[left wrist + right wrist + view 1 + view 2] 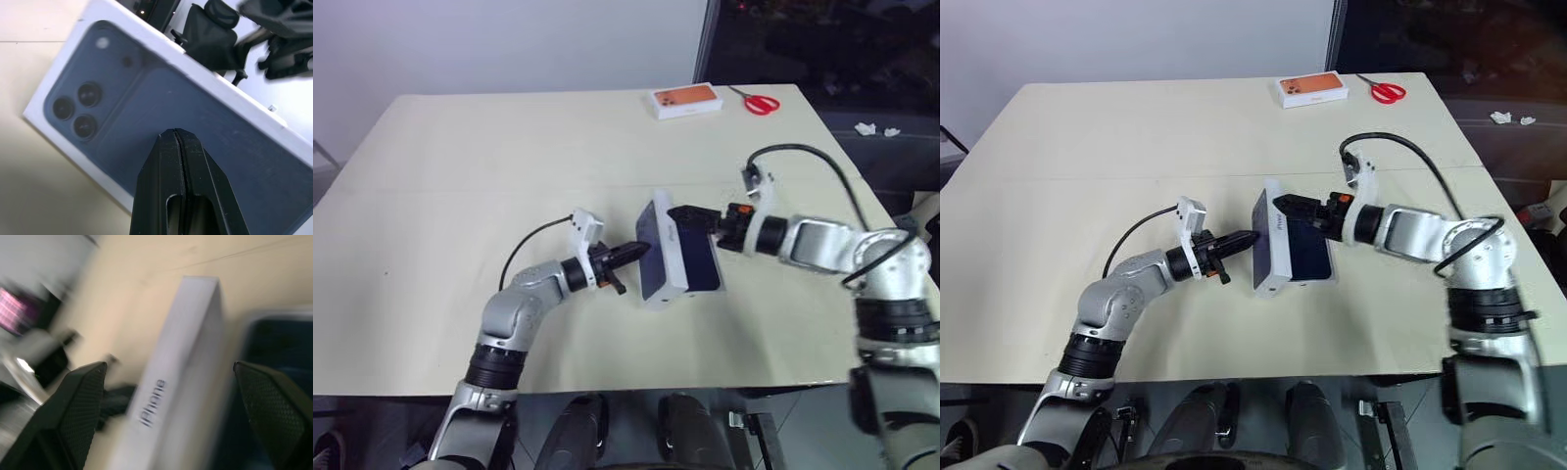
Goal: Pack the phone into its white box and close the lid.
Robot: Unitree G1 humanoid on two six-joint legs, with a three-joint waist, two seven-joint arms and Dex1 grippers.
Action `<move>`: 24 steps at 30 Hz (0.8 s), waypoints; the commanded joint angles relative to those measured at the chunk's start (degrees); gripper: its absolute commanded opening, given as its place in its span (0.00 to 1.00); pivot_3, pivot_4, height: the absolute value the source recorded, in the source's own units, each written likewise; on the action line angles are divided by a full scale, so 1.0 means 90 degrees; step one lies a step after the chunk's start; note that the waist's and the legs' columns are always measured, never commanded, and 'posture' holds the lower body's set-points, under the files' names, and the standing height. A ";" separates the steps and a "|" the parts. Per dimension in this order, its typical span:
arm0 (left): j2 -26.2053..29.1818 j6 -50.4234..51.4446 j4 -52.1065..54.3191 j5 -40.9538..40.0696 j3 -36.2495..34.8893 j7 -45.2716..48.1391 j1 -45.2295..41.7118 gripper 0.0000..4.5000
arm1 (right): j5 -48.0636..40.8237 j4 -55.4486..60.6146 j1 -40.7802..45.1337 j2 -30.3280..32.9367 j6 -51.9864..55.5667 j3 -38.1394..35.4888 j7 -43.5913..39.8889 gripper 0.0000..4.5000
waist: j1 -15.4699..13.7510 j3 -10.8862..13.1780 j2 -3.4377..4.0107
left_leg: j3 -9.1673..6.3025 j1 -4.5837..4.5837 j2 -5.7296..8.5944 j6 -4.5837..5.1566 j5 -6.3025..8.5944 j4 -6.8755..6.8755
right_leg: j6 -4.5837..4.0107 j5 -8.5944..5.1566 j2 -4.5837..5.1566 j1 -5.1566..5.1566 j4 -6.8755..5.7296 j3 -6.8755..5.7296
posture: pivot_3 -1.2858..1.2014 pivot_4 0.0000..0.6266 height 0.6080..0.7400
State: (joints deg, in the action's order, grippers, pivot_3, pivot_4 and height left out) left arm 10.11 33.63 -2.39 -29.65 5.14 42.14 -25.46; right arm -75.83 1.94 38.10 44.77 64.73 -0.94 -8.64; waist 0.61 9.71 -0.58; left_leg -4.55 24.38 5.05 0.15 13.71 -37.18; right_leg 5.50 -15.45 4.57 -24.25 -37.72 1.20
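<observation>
Lid (651,250) stands tilted on edge over the white box (705,269) mid-table; the left gripper (641,250), fingers pressed together, pokes its printed face, the right gripper (680,215) spread wide above the phone (700,259).

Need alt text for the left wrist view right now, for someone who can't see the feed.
The left gripper, fingers shut together, points at the printed top of the lid, a white rectangle showing a dark blue phone back with three camera lenses. The lid stands tilted above the beige table, with the right gripper beyond its far edge.
</observation>
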 commanded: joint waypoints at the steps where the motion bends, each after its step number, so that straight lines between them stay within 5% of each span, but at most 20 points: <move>1: -0.0316 -0.0443 -0.0391 0.0270 0.0284 0.0094 -0.0357 0.00 | 0.1662 0.0072 0.0297 0.0468 -0.0883 0.0463 -0.1408 0.99 | -0.0004 0.0000 -0.0002 | 0.0000 0.0000 0.0000 0.0001 0.0000 -0.0001 | 0.0001 0.0000 0.0001 0.0002 0.0002 -0.0001 | 0.52 0.24 1.00; 6: -0.0439 -0.0726 -0.0679 0.0491 0.0278 0.0122 -0.0620 0.00 | 0.3828 0.0446 0.0069 0.0645 -0.2207 0.1338 -0.2370 0.94 | 0.0023 0.0002 -0.0005 | 0.0001 0.0000 0.0000 0.0003 0.0002 0.0000 | 0.0001 0.0000 0.0006 0.0001 0.0009 0.0003 | 0.52 0.24 1.00; 9: -0.0137 -0.0516 -0.0346 0.0390 0.0110 0.0158 -0.0534 0.00 | 0.4483 0.0581 -0.0173 0.0612 -0.2478 0.1493 -0.2647 0.68 | 0.0023 0.0002 -0.0005 | -0.0002 0.0000 -0.0006 -0.0003 -0.0001 0.0005 | 0.0001 0.0000 0.0003 -0.0005 0.0009 0.0004 | 0.52 0.24 1.00; 15: 0.0990 0.0058 0.0633 0.0316 0.0042 0.0445 0.0164 0.00 | 0.6148 0.0735 -0.0459 0.0736 -0.3425 0.1993 -0.3089 0.01 | 0.0003 0.0001 -0.0003 | -0.0006 0.0000 -0.0004 -0.0010 -0.0003 0.0006 | 0.0000 0.0001 0.0007 -0.0007 0.0008 0.0011 | 0.52 0.24 1.00; 20: 0.1336 0.0348 0.0798 0.0460 0.0301 0.0530 0.0469 0.00 | 0.6718 0.0570 -0.0476 0.0574 -0.3695 0.1915 -0.3392 0.01 | -0.0043 0.0002 -0.0004 | -0.0012 0.0001 0.0001 -0.0011 -0.0003 0.0005 | -0.0001 0.0001 0.0012 -0.0003 0.0009 0.0008 | 0.52 0.24 1.00; 24: 0.0866 0.0077 0.0241 0.0712 0.0670 0.0443 0.0361 0.00 | 0.7102 0.0556 -0.0484 0.0489 -0.3817 0.2012 -0.3678 0.01 | -0.0136 0.0002 -0.0004 | -0.0012 0.0000 0.0004 -0.0011 -0.0003 0.0004 | -0.0001 0.0002 0.0014 0.0000 0.0012 0.0007 | 0.52 0.24 1.00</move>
State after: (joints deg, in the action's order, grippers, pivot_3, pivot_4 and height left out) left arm 19.13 36.33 0.83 -24.10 9.81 46.05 -21.08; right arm -13.27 6.24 33.27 49.65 31.44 17.56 -40.74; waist -0.62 9.73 -0.62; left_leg -4.66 24.39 5.08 0.04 13.68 -37.15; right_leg 5.49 -15.43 4.70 -24.25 -37.60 1.26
